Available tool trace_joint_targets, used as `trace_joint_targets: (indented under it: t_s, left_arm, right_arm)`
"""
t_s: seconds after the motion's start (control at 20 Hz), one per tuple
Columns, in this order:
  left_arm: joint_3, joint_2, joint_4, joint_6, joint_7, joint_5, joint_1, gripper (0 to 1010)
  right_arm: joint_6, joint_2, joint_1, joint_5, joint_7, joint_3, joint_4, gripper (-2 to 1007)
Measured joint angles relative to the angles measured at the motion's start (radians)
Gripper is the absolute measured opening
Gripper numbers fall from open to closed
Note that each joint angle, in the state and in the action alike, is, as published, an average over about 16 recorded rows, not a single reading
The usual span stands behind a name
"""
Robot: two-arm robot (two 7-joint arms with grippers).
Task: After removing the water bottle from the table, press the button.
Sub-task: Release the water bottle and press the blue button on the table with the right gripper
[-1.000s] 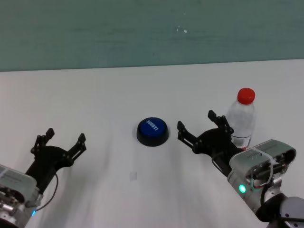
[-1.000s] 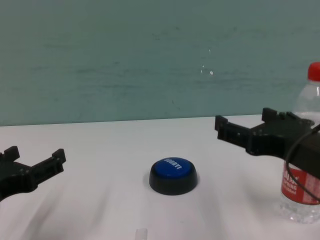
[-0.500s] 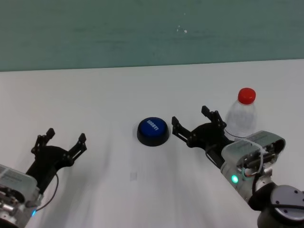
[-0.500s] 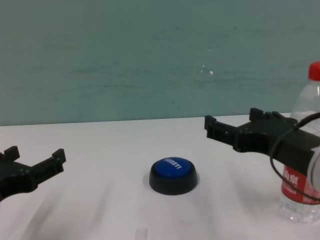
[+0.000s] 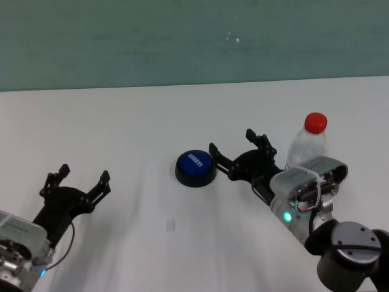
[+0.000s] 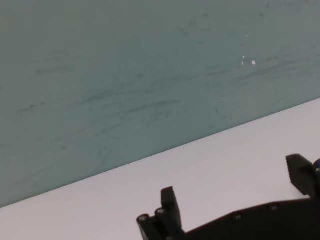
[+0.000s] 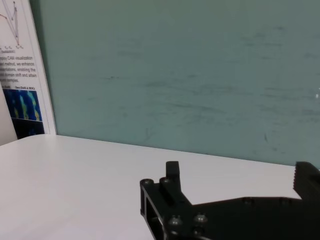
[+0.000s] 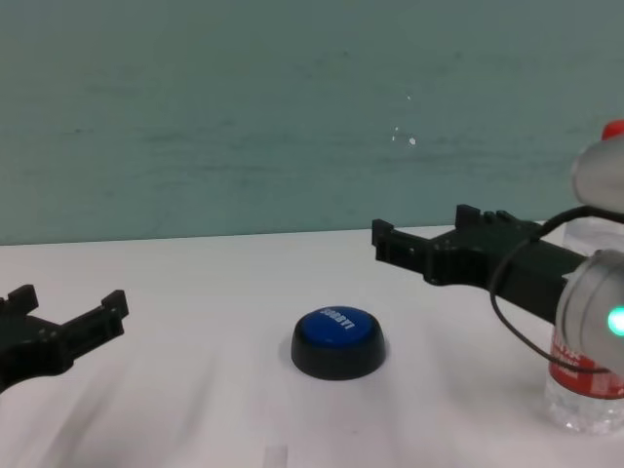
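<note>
Across the whole lower part of the head view spreads the white table (image 5: 121,121), with a teal wall (image 5: 182,36) filling the upper band. At the lower right of that frame the right arm reaches toward the centre; its right gripper (image 5: 238,153) hangs with fingers spread wide apart, empty, between the button and the bottle. At the lower left, the left gripper (image 5: 82,178) sits low over the table, its fingers likewise apart and holding nothing. The water bottle (image 5: 309,146) stands upright right of centre, red cap up, partly hidden behind the right arm. The button (image 5: 195,168), blue dome on a black base, rests at the frame's middle, just left of the right gripper's fingertips.
</note>
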Motion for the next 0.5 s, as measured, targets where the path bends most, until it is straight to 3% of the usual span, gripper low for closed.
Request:
trace_joint_targets:
  t_s: [0.5]
  left_arm:
    - [0.000,0.000,0.000,0.000,0.000,0.000,0.000,1003]
  right_arm:
    - [0.033,-0.012,0.072,-0.011,-0.002,-0.019,0.074,1000]
